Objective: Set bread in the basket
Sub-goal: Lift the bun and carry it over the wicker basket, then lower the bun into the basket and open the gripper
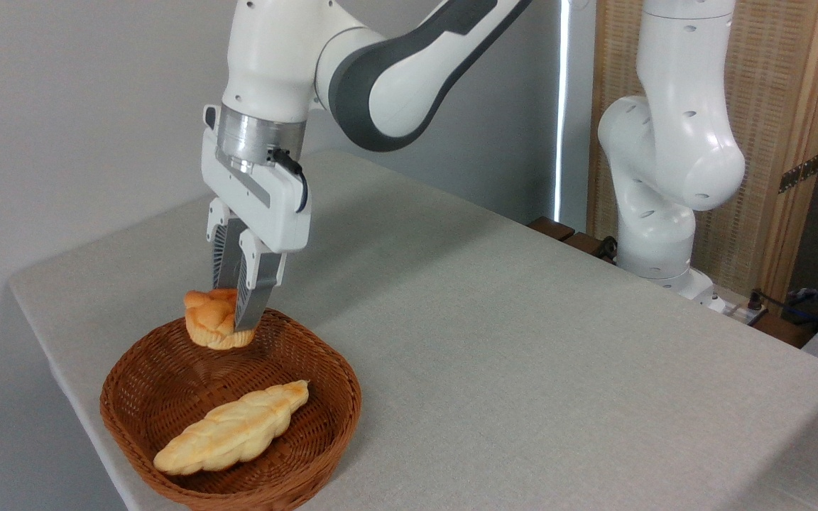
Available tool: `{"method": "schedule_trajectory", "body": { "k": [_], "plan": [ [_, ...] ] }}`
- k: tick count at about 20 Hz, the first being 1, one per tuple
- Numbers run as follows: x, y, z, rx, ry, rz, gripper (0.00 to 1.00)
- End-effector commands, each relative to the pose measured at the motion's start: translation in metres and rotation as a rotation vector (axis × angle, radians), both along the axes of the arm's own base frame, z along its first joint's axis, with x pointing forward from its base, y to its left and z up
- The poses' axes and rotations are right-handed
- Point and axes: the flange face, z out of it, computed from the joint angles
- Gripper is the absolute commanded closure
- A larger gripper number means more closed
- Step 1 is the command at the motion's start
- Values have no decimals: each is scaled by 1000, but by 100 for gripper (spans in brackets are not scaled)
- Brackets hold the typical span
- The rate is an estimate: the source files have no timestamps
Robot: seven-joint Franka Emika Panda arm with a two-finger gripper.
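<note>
Gripper (pixel 237 312) points down at a tilt, fingers clamped on the bread (pixel 209 319), a small knotted orange-brown bun, held at the far rim of the basket (pixel 125 419), just above its inside. Basket is round brown wicker, sits at near-left corner of table (pixel 522 341) w/ grey cloth. Inside it, toward front: long pale braided loaf (pixel 235 428) lying diagonal, apart from bun

Soft, even daylight fills the scene, bright without harshness. 1 narrow vertical strip of window light (pixel 564 106) at the back blows out to white-blue. Broad, faint shadows of the arm (pixel 409 64) fall across the grey table (pixel 522 341). The white arm shells carry mild sheen, no hard glare. Focus is sharp throughout; the edges show no noticeable distortion.
</note>
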Motion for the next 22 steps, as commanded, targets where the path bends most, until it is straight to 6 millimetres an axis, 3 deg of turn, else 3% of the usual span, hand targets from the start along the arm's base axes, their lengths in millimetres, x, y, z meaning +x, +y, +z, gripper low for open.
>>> {"method": "schedule_trajectory", "body": {
  "k": [1,22],
  "plan": [
    [11,5,-4,-23,-26,31,0],
    [7,8,-1,-17,-4,36,0]
  ]
}}
